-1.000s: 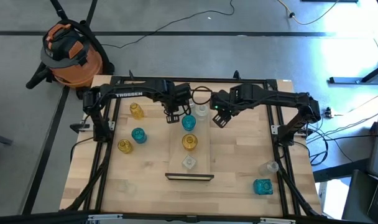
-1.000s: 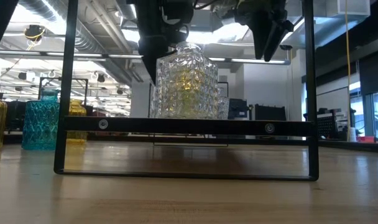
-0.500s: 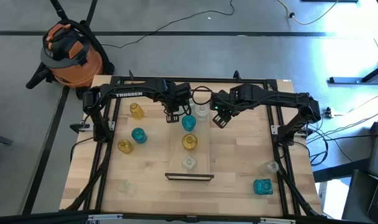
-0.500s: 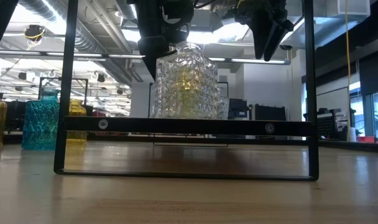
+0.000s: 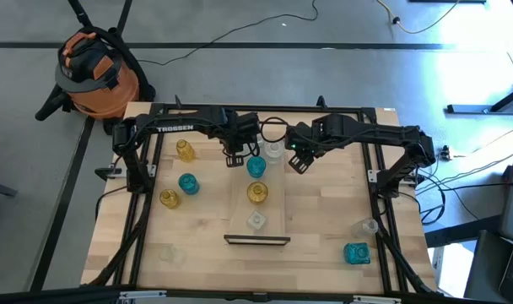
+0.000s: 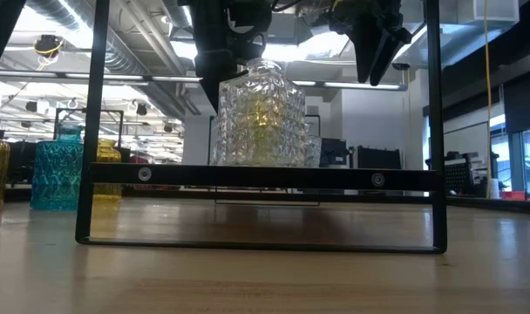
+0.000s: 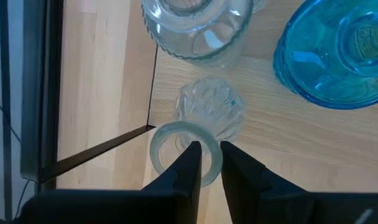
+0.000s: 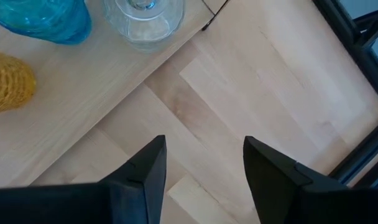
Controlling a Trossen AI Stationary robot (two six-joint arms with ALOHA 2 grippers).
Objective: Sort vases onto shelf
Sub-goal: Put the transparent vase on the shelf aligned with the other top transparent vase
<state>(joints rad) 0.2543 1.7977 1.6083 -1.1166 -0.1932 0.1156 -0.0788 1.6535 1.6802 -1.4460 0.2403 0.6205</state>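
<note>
The shelf (image 5: 278, 207) lies down the middle of the table, holding a clear vase (image 5: 274, 150), a teal vase (image 5: 256, 166), an amber vase (image 5: 256, 192) and another clear vase (image 5: 256, 220) at its near end. My left gripper (image 5: 234, 158) points down at the shelf's far left corner. It is shut on a small clear vase (image 7: 204, 109), which stands with its base on the board. My right gripper (image 5: 298, 162) hangs open over bare table just right of the shelf, and nothing is between its fingers (image 8: 145, 171). My left gripper (image 7: 211, 155) comes from above, pointing steeply down. It has the wall of the small clear vase's rim (image 7: 212, 144) between its two fingers, one finger inside the mouth and one outside. The vase stands upright, its base on the shelf's corner.
Off the shelf on the left stand an amber vase (image 5: 184, 150), a teal vase (image 5: 187, 183), an amber vase (image 5: 169, 198) and a clear one (image 5: 168, 252). On the near right are a clear vase (image 5: 369, 226) and a teal one (image 5: 356, 252). The shelf's wire end frame (image 6: 261, 174) stands at its near end.
</note>
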